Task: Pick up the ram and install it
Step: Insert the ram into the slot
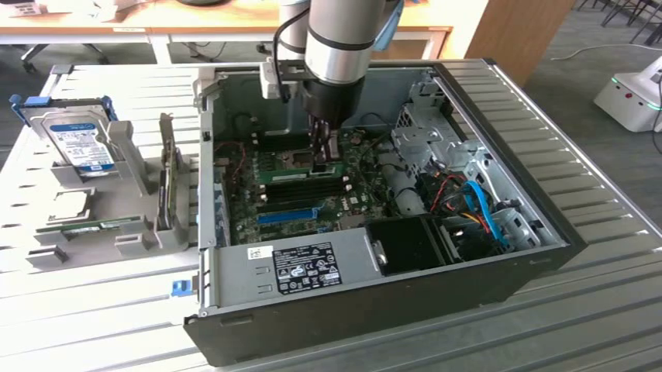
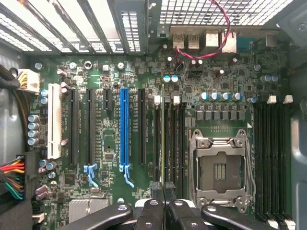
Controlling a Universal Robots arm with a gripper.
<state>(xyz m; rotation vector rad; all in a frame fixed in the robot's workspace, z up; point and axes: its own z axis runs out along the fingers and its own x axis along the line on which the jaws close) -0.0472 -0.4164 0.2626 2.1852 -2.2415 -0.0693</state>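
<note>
The ram (image 1: 294, 175) is a thin green stick standing on edge in line with a black memory slot on the motherboard inside the open computer case. My gripper (image 1: 329, 159) reaches straight down over its end at the exterior view's right. In the wrist view the ram (image 2: 163, 139) appears as a narrow edge between the black slots. It runs up to my gripper (image 2: 163, 189), whose fingers (image 2: 156, 191) are shut together on its near end.
A second green stick (image 1: 104, 225) lies on the grey rack outside the case, near a hard drive (image 1: 83, 143). Beside the ram are the blue expansion slot (image 2: 124, 129), the open CPU socket (image 2: 218, 167), more black memory slots (image 2: 271, 148), case walls (image 1: 212, 194) and cables (image 1: 476, 205).
</note>
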